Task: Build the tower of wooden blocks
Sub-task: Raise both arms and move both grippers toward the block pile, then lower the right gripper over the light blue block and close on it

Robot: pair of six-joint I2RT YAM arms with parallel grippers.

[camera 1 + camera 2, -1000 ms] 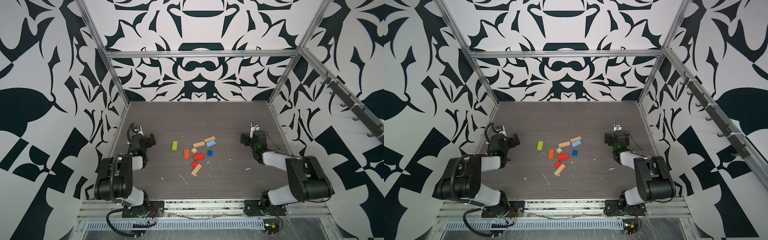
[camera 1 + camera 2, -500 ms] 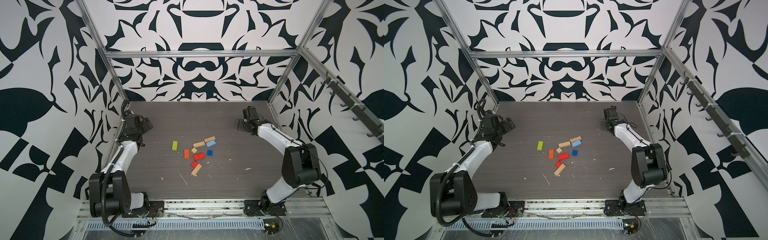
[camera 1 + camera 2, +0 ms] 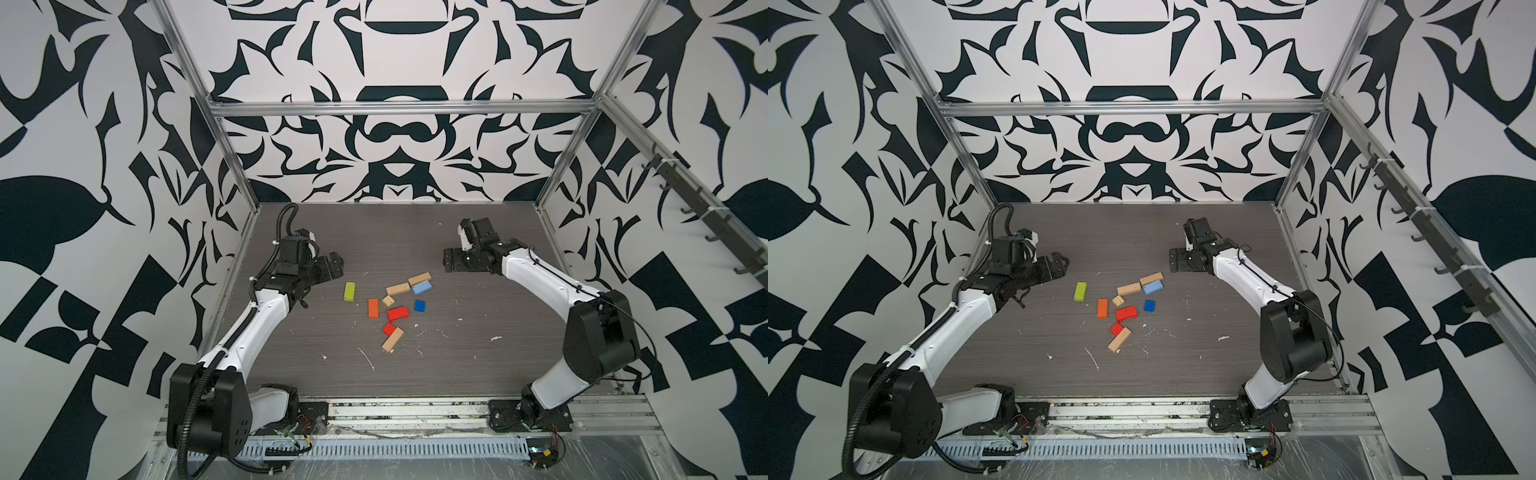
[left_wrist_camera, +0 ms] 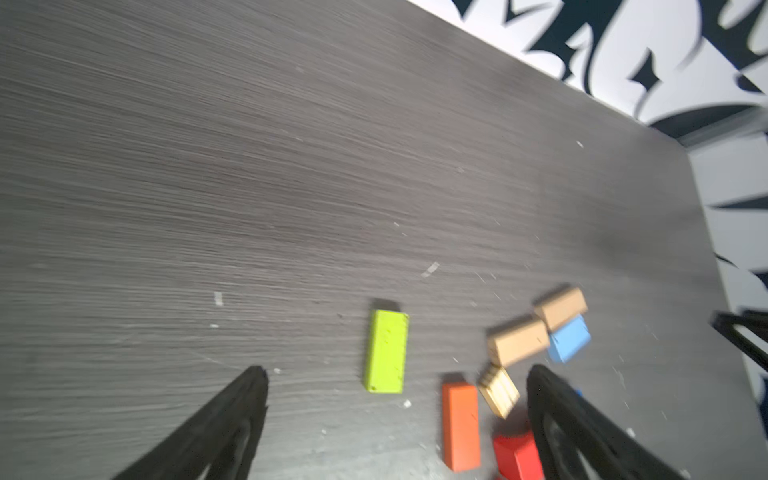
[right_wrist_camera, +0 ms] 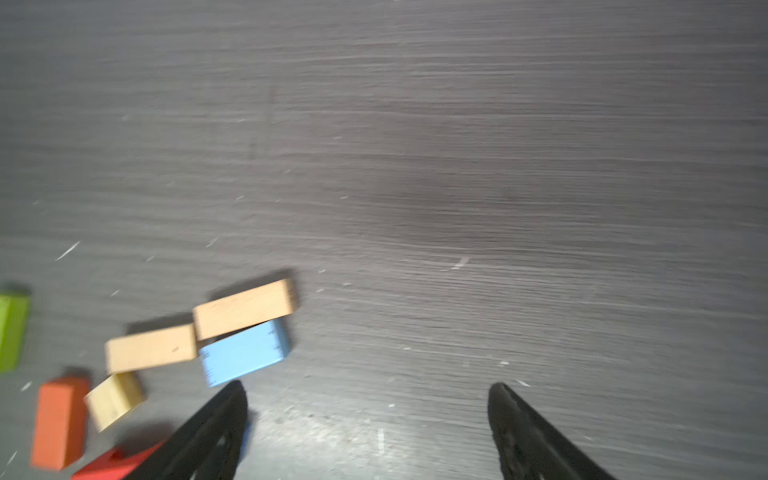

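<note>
Dark wood-grain tabletop between black-and-white patterned walls, shown whole in both top views. Unbuilt wood block tower: ten blocks loose at mid-table, located here from the orange block. On its left-arm side, near, the lime green block; on its right-arm side, just beside, the small tan cube; past the cube toward the back wall, the near tan oblong, then the far tan oblong touching the light blue block; farther on the right-arm side, the long red block and the dark blue block; toward the front rail, the red cube touching the front tan oblong. Both tools empty and spread wide: left gripper beyond the lime green block, right gripper well apart, beyond the light blue block. Wrist views motion-blurred. Left wrist: black fingers parted, long red block cut by the picture edge and one finger, dark blue block reduced to a sliver. Right wrist: fingers parted over bare table, lime green block cut at the edge, long red block half hidden. Red cube and front tan oblong legible in the top views only; both grippers well above the table.
</note>
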